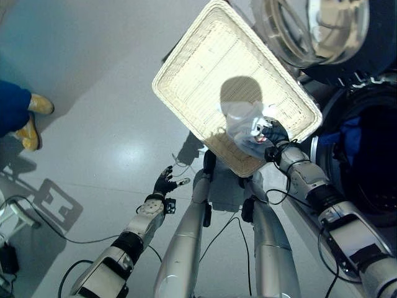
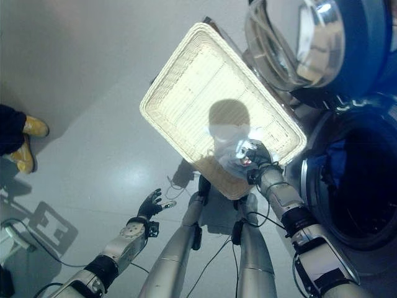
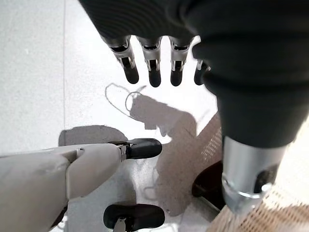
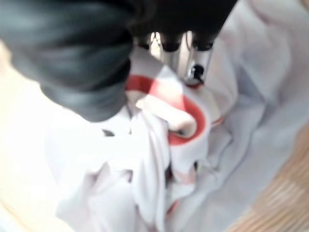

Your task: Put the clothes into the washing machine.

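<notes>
Four cameras: a stereo head pair looking steeply down, and one close camera on each wrist.

Both eye views look down from the robot's head onto the pale floor (image 1: 93, 93), sharing the wicker basket (image 1: 205, 68) and, to the basket's right, the washing machine (image 2: 353, 180) with its open door (image 2: 298, 37); the right eye view shows more of the drum. The left wrist view looks along the left robot hand (image 3: 149, 67) at the floor just beside the basket's edge. The right wrist view sits very close over the white cloth (image 4: 193, 159) in the basket, past the right robot hand (image 4: 178, 53).
</notes>
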Motion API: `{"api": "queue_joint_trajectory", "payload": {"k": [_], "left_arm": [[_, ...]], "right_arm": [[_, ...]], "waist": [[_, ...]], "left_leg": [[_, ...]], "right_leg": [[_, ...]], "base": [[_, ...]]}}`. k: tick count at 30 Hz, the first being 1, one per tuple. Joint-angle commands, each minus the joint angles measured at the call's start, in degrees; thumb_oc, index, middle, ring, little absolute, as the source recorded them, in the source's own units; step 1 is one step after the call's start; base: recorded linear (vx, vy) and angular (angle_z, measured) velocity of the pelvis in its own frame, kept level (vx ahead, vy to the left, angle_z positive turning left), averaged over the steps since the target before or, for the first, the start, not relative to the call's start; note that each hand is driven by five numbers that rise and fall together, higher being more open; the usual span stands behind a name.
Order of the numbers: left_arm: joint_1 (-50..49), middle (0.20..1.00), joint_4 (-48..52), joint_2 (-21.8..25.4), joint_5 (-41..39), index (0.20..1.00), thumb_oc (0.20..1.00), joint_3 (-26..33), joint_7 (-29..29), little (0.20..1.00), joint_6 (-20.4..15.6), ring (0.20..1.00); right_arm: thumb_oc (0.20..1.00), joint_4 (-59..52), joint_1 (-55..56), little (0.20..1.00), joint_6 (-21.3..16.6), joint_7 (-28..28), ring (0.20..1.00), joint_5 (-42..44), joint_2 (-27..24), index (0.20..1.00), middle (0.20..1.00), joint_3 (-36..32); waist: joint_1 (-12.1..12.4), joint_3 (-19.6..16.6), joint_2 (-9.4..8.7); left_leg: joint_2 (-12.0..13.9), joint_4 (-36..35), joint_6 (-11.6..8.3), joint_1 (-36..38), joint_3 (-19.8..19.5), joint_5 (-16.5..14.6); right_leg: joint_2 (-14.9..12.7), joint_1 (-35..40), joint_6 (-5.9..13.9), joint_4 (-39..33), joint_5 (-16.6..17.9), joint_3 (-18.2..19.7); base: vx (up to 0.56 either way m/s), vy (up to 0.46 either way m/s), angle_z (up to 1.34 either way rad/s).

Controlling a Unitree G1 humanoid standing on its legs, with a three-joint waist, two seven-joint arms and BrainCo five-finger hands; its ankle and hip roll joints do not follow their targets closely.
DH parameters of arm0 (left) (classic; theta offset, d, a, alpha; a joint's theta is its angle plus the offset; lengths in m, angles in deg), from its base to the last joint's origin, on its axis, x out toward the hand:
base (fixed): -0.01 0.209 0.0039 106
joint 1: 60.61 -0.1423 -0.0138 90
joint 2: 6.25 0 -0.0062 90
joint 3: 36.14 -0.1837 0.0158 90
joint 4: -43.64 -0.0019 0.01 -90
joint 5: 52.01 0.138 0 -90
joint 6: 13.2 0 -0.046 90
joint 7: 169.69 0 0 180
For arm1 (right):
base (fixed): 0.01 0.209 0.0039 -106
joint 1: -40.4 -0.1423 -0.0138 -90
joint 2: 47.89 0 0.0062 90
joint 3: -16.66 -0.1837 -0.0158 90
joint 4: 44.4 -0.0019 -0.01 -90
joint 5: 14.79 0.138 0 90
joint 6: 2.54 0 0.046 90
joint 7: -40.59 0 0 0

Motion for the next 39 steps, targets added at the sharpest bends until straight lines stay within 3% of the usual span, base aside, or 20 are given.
{"api": "queue_joint_trajectory", "payload": {"k": [1,3,4,8,12,15,19,20,21,23,25,26,27,29,30,32,33,37,38,39], "left_arm": [[-3.28,1.0,-3.51,-0.34,1.16,1.0,1.0,2.18,-1.21,1.0,-2.13,1.0],[-3.8,1.0,-6.54,-0.55,1.03,1.0,1.0,3.39,-0.59,1.0,-4.44,1.0],[-4.21,1.0,-7.48,-0.76,1.18,1.0,1.0,3.71,-0.32,1.0,-5.54,1.0],[-4.94,1.0,-7.92,-0.41,0.62,1.0,1.0,3.95,0.12,1.0,-6.67,1.0],[-5.75,1.0,-9.32,0.0,0.17,1.0,1.0,4.71,1.14,1.0,-7.69,1.0],[-5.67,1.0,-12.08,0.04,-0.22,1.0,1.0,5.55,2.82,1.0,-8.28,1.0],[-5.56,1.0,-15.44,0.19,-0.47,1.0,1.0,5.74,4.52,1.0,-9.28,1.0],[-5.56,1.0,-15.44,0.19,-0.47,1.0,1.0,5.74,4.52,1.0,-9.28,1.0],[-5.12,1.0,-17.13,0.24,-0.2,1.0,1.0,5.78,5.73,1.0,-9.38,1.0],[-5.06,1.0,-17.25,0.23,-0.2,1.0,1.0,5.74,5.85,1.0,-9.37,1.0],[-5.2,1.0,-17.48,-0.17,0.2,1.0,1.0,4.66,6.9,1.0,-8.75,1.0],[-5.2,1.0,-17.48,-0.17,0.2,1.0,1.0,4.66,6.9,1.0,-8.75,1.0],[-5.73,1.0,-16.66,-0.42,0.46,1.0,1.0,3.8,7.01,1.0,-8.06,1.0],[-5.69,1.0,-16.4,-0.45,0.64,1.0,1.0,3.76,7.03,1.0,-7.76,1.0],[-6.3,1.0,-14.87,-0.06,0.46,1.0,1.0,2.7,7.1,1.0,-6.52,1.0],[-6.26,1.0,-13.6,0.37,0.17,1.0,1.0,2.1,7.08,1.0,-5.43,1.0],[-6.16,1.0,-11.29,0.93,-0.7,1.0,1.0,1.03,6.85,1.0,-3.83,1.0],[-6.59,1.0,-9.06,1.94,-1.18,1.0,1.0,-0.44,7.45,1.0,-3.0,1.0],[-6.6,1.0,-8.84,2.01,-1.29,1.0,1.0,-0.58,7.46,1.0,-2.91,1.0],[-6.59,1.0,-7.16,2.83,-1.91,1.0,1.0,-1.36,7.57,1.0,-2.04,1.0]], "right_arm": [[0.2,-5.54,6.03,0.2,-0.59,15.35,0.2,23.85,3.95,0.2,0.2,2.75],[0.2,-7.81,10.33,0.2,4.08,22.97,0.2,43.93,8.1,0.2,0.2,0.66],[0.2,-8.1,11.28,0.2,2.65,23.98,0.2,46.73,8.27,0.2,0.2,0.13],[0.2,-9.5,12.48,0.2,0.74,24.61,0.2,52.88,8.41,0.2,0.2,-1.9],[0.2,-12.08,13.65,0.2,-5.59,25.22,0.2,53.91,10.48,0.2,0.2,-5.09],[0.2,-13.56,12.76,0.2,-15.73,18.5,0.2,53.91,12.58,0.2,0.2,-10.03],[0.2,-14.04,10.08,0.2,-25.65,12.82,0.2,53.91,13.46,0.2,0.2,-16.53],[0.2,-14.04,10.08,0.2,-25.65,12.82,0.2,53.91,13.46,0.2,0.2,-16.53],[0.2,-14.19,6.45,0.2,-33.67,6.96,0.2,53.91,12.39,0.2,0.2,-21.41],[0.2,-14.21,6.05,0.2,-34.72,6.36,0.2,53.91,12.13,0.2,0.2,-21.82],[0.2,-11.1,-2.31,0.2,-44.7,-1.29,0.2,53.91,5.15,0.2,0.2,-27.85],[0.2,-11.1,-2.31,0.2,-44.7,-1.29,0.2,53.91,5.15,0.2,0.2,-27.85],[0.2,-10.47,-6.98,0.2,-51.19,-4.19,0.2,53.91,0.94,0.2,0.2,-29.75],[0.2,-10.88,-7.84,0.2,-52.78,-4.34,0.2,53.91,0.39,0.2,0.2,-29.98],[0.2,-10.95,-12.08,0.2,-62.13,-6.92,0.2,53.91,-3.8,0.2,0.2,-30.5],[0.2,-10.83,-14.41,0.2,-67.38,-8.96,0.2,53.91,-6.18,0.2,0.2,-30.51],[0.2,-8.58,-17.87,0.2,-74.7,-13.08,0.2,53.91,-10.62,0.2,0.2,-29.56],[0.2,0.8,-21.52,0.2,-81.71,-19.94,0.2,53.54,-17.33,0.2,0.2,-26.68],[0.228,1.79,-21.84,0.228,-81.58,-20.68,0.228,52.97,-17.94,0.228,0.228,-26.44],[1.0,6.77,-22.39,1.0,-77.09,-24.95,1.0,50.66,-21.01,1.0,1.0,-25.12]], "waist": [[-2.97,-0.86,-1.31],[-4.34,-0.86,-1.56],[-4.83,-0.86,-1.44],[-5.81,-0.86,-1.03],[-6.98,-0.86,-0.85],[-7.98,-0.86,-0.78],[-8.64,-0.86,-0.46],[-8.64,-0.86,-0.46],[-8.81,-0.86,0.12],[-8.78,-0.86,0.23],[-8.38,-0.86,2.02],[-8.38,-0.86,2.02],[-8.04,-0.86,3.15],[-8.01,-0.86,3.3],[-7.59,-0.86,4.32],[-7.26,-0.86,4.86],[-6.76,-0.86,5.68],[-5.86,-0.86,6.94],[-5.81,-0.86,7.06],[-5.36,-0.86,7.59]], "left_leg": [[-1.1,3.92,-0.81,0.25,2.52,-5.12],[-0.78,3.47,-0.72,1.66,3.86,-5.43],[-0.64,3.09,-0.65,2.32,4.4,-5.51],[-0.46,3.06,-0.7,3.29,5.34,-6.03],[-0.75,4.09,-0.52,4.63,5.79,-7.29],[-1.06,4.9,-0.41,6.21,6.24,-8.2],[-0.98,5.4,-0.55,7.8,6.99,-8.95],[-0.98,5.4,-0.55,7.8,6.99,-8.95],[-0.92,5.57,-0.7,8.6,7.51,-9.3],[-0.91,5.62,-0.72,8.64,7.58,-9.35],[-1.17,6.83,-0.93,9.35,7.54,-10.16],[-1.17,6.83,-0.93,9.35,7.54,-10.16],[-1.31,7.31,-1.14,9.51,7.53,-10.39],[-1.37,7.4,-1.15,9.09,7.64,-9.97],[-1.39,7.56,-1.43,9.42,7.51,-10.31],[-1.39,7.48,-1.57,9.18,7.53,-10.07],[-1.48,7.07,-1.73,8.55,7.39,-9.06],[-1.49,6.3,-2.05,7.7,6.48,-7.68],[-1.51,6.19,-2.08,7.66,6.36,-7.55],[-1.68,5.88,-2.26,7.04,5.65,-6.82]], "right_leg": [[0.44,2.35,6.7,-5.28,4.62,-0.01],[0.72,3.08,6.92,-5.63,4.84,1.21],[0.75,3.44,7.02,-5.93,5.02,1.66],[0.8,4.05,7.04,-6.46,5.06,2.73],[0.89,5.33,6.94,-6.73,4.78,4.22],[0.99,7.13,6.8,-7.1,4.51,5.55],[1.03,8.86,6.62,-7.03,3.93,6.37],[1.03,8.86,6.62,-7.03,3.93,6.37],[0.89,9.76,6.51,-7.01,3.58,6.61],[0.87,9.81,6.5,-7.0,3.55,6.65],[0.54,10.58,6.29,-6.22,2.62,6.8],[0.54,10.58,6.29,-6.22,2.62,6.8],[0.36,10.91,6.12,-5.94,2.1,6.74],[0.28,10.55,6.01,-5.98,2.5,6.75],[0.33,11.07,5.91,-5.63,1.53,6.49],[0.29,10.93,5.82,-5.41,1.31,6.21],[0.34,10.49,5.43,-5.17,1.31,5.72],[0.6,9.9,4.73,-3.95,0.41,4.91],[0.63,9.85,4.65,-3.79,0.28,4.81],[0.78,9.46,4.22,-2.89,-0.38,4.24]], "base": [[-0.03,0.045,-0.34],[-0.06,0.074,-0.49],[-0.05,0.067,-0.52],[-0.04,0.032,-0.42],[-0.04,0.02,-0.18],[-0.01,0.027,-0.26],[0.01,-0.005,-0.26],[0.02,-0.04,-0.16],[0.01,-0.028,-0.09],[0.03,-0.035,-0.2],[0.07,-0.048,-0.2],[0.08,-0.029,-0.28],[0.04,-0.027,-0.22],[0.05,-0.03,-0.12],[0.06,-0.03,-0.01],[0.08,-0.056,-0.02],[0.08,-0.069,0.01],[0.05,-0.055,0.05],[0.06,-0.09,0.15],[0.05,-0.084,0.23]]}}
